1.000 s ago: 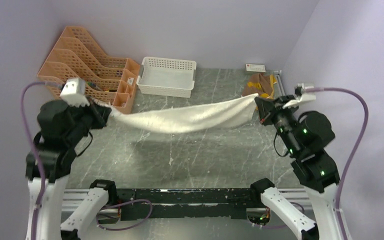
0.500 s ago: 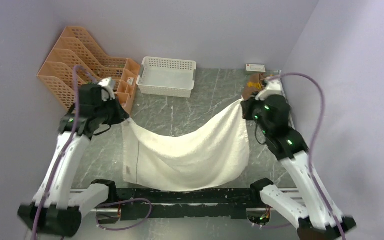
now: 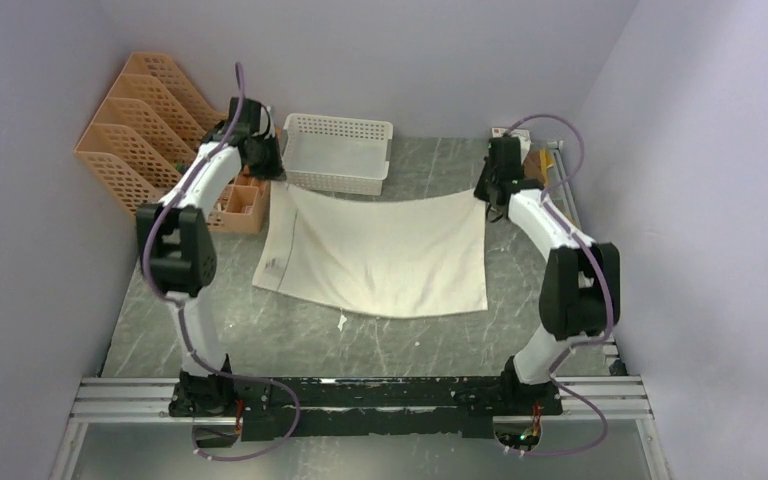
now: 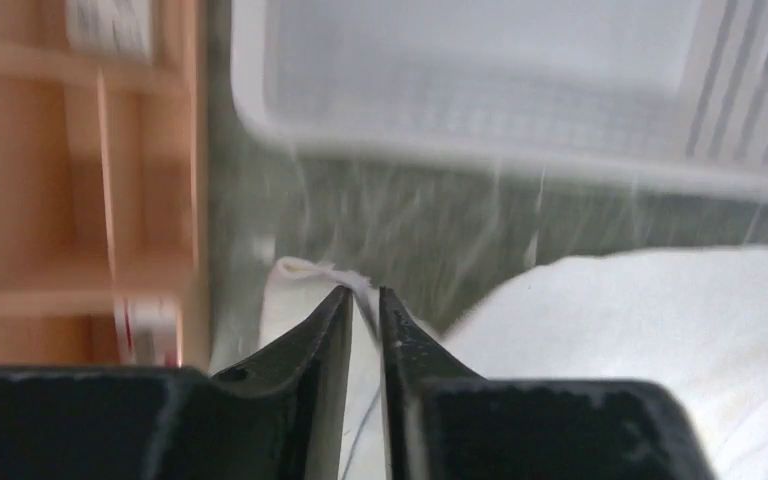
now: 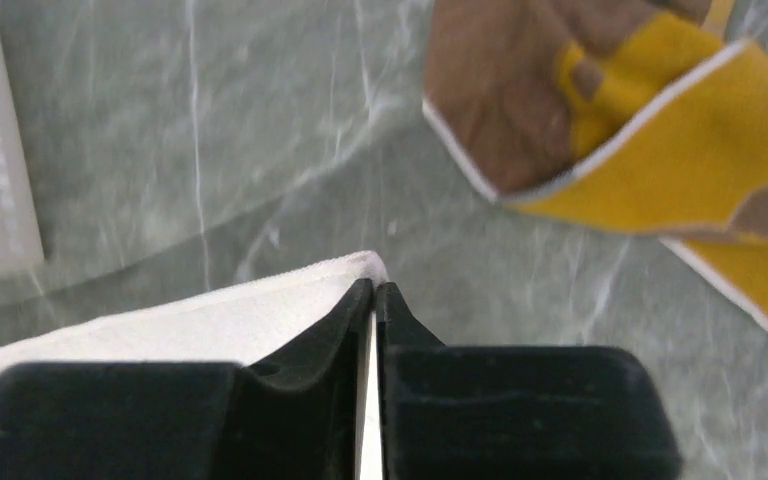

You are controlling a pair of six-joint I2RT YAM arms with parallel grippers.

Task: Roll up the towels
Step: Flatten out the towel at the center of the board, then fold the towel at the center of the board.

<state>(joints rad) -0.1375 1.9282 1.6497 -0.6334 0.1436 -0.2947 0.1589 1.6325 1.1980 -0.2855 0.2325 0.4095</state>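
Cream-white towel (image 3: pixel 380 250) hangs spread out with its far edge above the table (image 3: pixel 260 335), its far corners at 11 and 1 o'clock, one at each of my grippers. My left gripper (image 4: pixel 362 295) shows a narrow slit with the far-left corner in it, and I cannot tell whether it pinches; white lattice basket (image 3: pixel 330 181) sits close at its 12 o'clock, orange rack (image 3: pixel 150 120) close at 9. My right gripper (image 5: pixel 374 288) is clamped tight on the far-right corner, with the brown-and-yellow towel (image 5: pixel 600 130) crumpled near at its 1 o'clock, apart from the cream one.
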